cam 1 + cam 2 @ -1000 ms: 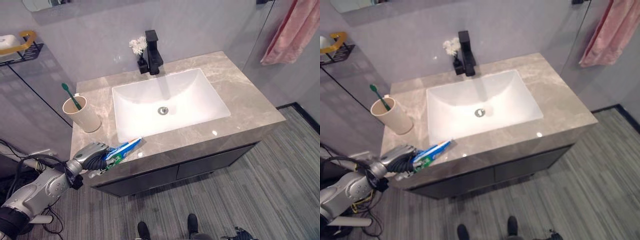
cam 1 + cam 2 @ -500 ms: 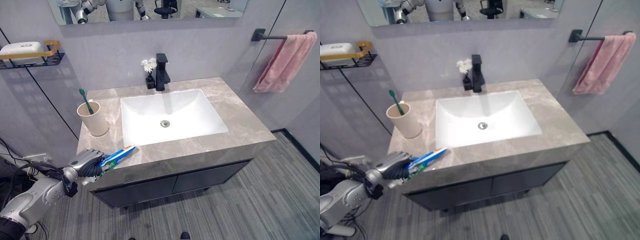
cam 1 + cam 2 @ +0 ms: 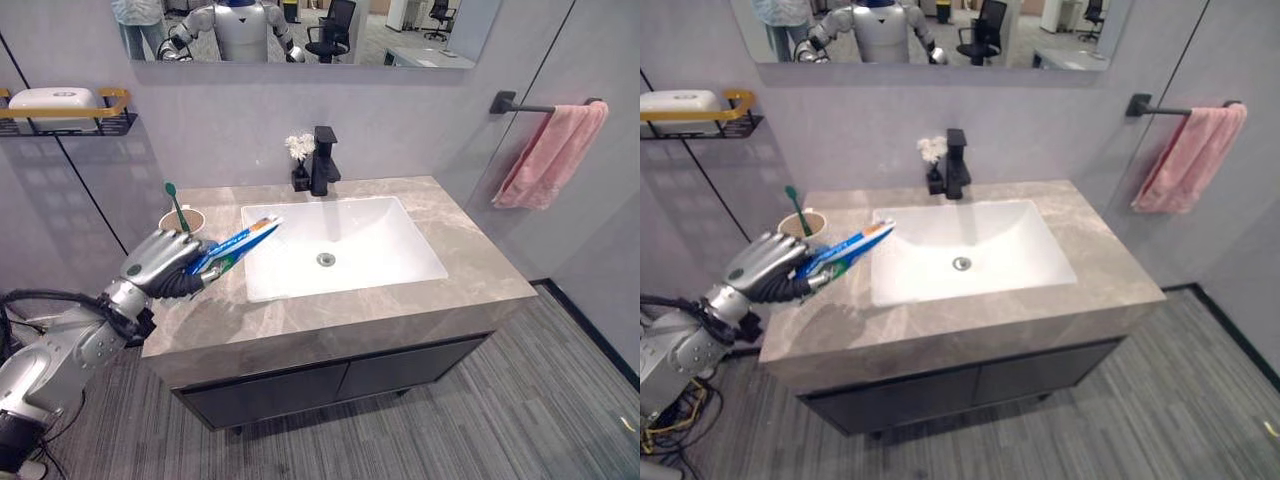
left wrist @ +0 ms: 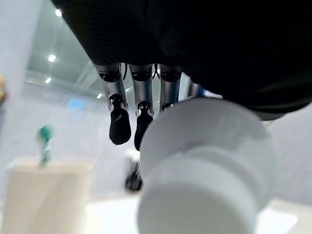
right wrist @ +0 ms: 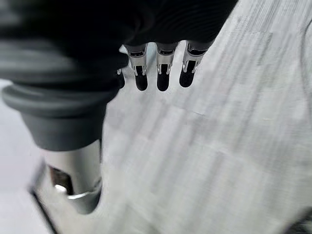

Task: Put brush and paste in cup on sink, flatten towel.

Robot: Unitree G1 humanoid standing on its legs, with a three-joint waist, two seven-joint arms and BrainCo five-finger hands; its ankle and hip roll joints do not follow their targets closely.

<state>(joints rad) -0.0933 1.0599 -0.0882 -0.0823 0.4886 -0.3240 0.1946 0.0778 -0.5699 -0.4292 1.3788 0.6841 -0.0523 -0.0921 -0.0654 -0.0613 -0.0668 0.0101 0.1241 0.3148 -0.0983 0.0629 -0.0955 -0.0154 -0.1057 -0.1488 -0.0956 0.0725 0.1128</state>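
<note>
My left hand (image 3: 160,262) is shut on a blue, white and green toothpaste tube (image 3: 240,243) and holds it in the air above the counter's left part, its far end slanting up over the sink's left rim. Just behind the hand stands a beige cup (image 3: 803,222) with a green toothbrush (image 3: 793,200) upright in it. In the left wrist view the tube's white cap (image 4: 204,165) sits close under the fingers (image 4: 119,126), with the cup (image 4: 46,195) beyond. A pink towel (image 3: 545,155) hangs bunched on a black wall bar at the right. My right hand (image 5: 158,73) hangs over the floor with relaxed fingers.
A white basin (image 3: 262,290) is set in the marble counter (image 3: 470,265). A black faucet (image 3: 323,160) and a small vase of white flowers (image 3: 299,150) stand behind it. A wire shelf with soap (image 3: 60,105) hangs on the left wall.
My left hand has lifted the toothpaste from the counter's front left edge up and back towards the cup. The camera has tilted up, so the mirror and towel bar now show.
</note>
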